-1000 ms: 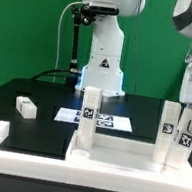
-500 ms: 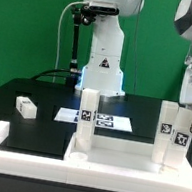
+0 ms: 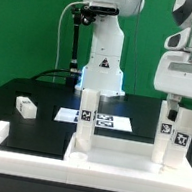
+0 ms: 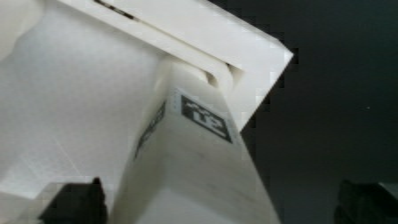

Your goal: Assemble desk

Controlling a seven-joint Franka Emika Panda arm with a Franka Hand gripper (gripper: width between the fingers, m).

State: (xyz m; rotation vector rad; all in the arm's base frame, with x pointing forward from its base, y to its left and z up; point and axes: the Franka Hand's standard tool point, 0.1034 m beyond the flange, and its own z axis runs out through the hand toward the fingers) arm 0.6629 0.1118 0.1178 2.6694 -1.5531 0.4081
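Observation:
The white tabletop panel (image 3: 114, 156) lies flat at the front. Three white leg blocks with tags stand on it: one near the middle (image 3: 87, 118) and two at the exterior view's right (image 3: 166, 131), (image 3: 182, 137). My gripper (image 3: 184, 105) hangs over the rightmost leg, its fingers down around the leg's top. In the wrist view that tagged leg (image 4: 199, 140) runs between my dark fingertips (image 4: 75, 200), with gaps on both sides, so my gripper (image 4: 217, 205) is open. The tabletop (image 4: 71, 90) shows behind it. A fourth leg block (image 3: 24, 105) lies loose on the black table.
The marker board (image 3: 110, 120) lies flat behind the tabletop. The low white U-shaped border wall (image 3: 5, 142) runs along the front and the exterior view's left. The white robot base (image 3: 102, 65) stands at the back.
My gripper has turned about its axis and shifted toward the exterior view's left, now showing broadside. The rightmost leg, tilted before, still leans slightly.

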